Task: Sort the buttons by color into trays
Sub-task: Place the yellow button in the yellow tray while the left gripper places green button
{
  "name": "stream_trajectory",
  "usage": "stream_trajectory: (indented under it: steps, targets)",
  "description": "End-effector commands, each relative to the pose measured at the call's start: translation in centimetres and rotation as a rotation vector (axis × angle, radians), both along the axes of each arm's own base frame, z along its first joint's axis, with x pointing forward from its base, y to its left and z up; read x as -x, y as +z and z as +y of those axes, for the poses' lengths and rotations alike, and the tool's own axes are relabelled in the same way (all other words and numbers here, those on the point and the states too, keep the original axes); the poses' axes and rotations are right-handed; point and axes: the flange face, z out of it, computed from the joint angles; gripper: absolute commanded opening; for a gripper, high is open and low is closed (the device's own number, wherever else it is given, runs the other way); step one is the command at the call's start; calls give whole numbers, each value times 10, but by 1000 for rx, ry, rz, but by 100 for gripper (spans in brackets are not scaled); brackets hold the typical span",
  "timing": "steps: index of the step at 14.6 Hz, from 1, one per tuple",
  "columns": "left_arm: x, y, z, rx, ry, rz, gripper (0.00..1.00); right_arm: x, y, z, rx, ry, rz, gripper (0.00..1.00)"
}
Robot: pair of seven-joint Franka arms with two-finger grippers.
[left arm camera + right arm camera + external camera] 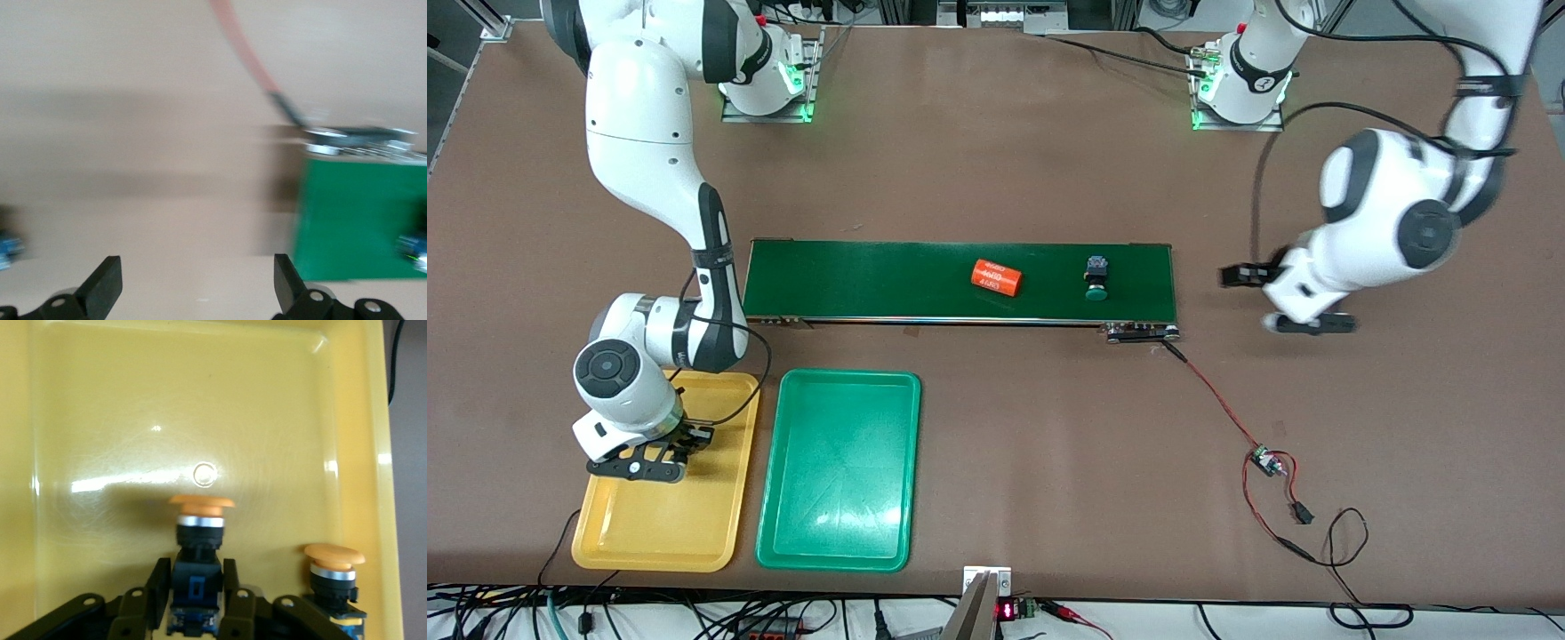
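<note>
Down in the yellow tray [87, 400] the right pincer [193, 590] grips an orange-capped button [199, 540] by its body, cap clear, beside another orange one [333, 577] (colours matching). Over bare counter [996, 462], the left pincer [193, 283] gapes; a green button [1096, 277] waits on the belt [871, 280].

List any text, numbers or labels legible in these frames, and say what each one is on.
White print in several lines on the orange cylinder on the conveyor belt: too small to read.
"2" on the left arm's base.
Red digits on the small display at the table's edge nearest the front camera: unreadable.
No text on the yellow tray, green tray or buttons.
</note>
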Motion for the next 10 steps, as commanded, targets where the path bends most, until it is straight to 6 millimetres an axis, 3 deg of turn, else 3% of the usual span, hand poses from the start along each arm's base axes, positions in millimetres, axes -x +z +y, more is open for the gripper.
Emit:
stream_trajectory:
  steps: [1, 2, 6, 10]
  targets:
    - [10, -24, 75, -77, 69, 54, 100, -4, 11, 13, -57, -9, -9, 100]
    - [12, -31, 91, -96, 58, 67, 100, -2, 18, 17, -74, -19, 13, 100]
    - [31, -74, 141, -173, 5, 141, 100, 4, 93, 25, -145, -45, 63, 100]
    - [52, -124, 156, -194, -57, 145, 100, 15, 164, 20, -194, -59, 78, 100]
